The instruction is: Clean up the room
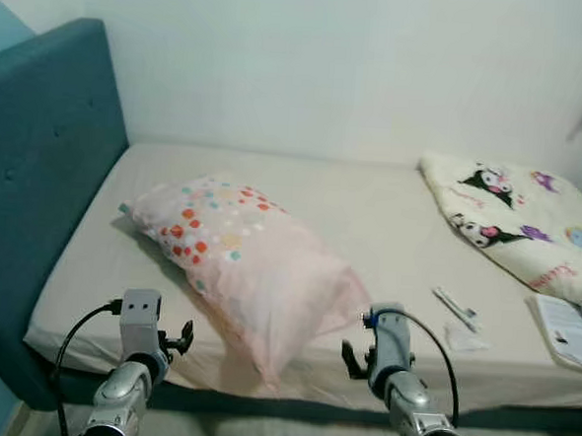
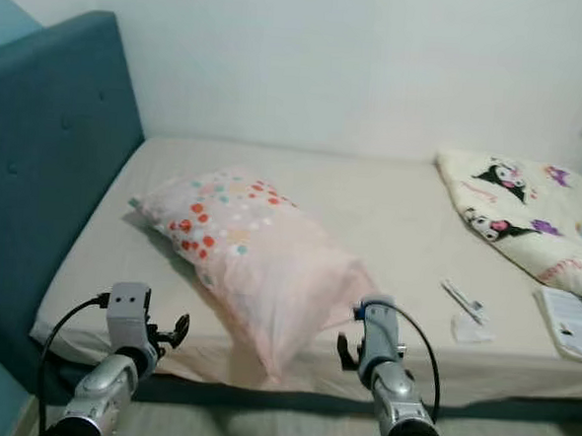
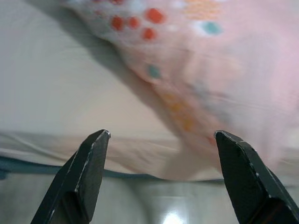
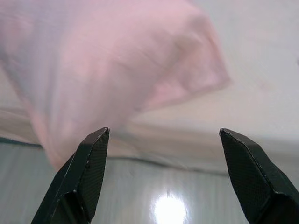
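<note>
The bed was viewed from the head stereo pair, aimed forward and down from beyond its near edge; both eyes covered the same scene, slightly offset. The pillow was seen at mid-distance there. Each wrist view was directed along its own open fingers toward the mattress edge, close up, with the pillow's near end shared by both and by the head views.

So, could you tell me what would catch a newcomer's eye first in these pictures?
The pink pillow with coloured dots lies askew across the bed, one end hanging over the near edge. Both arms are raised before it, the left gripper and right gripper open and empty. At the right end of the bed lies a cartoon-print blanket, beside the teal headboard's opposite end.
</note>
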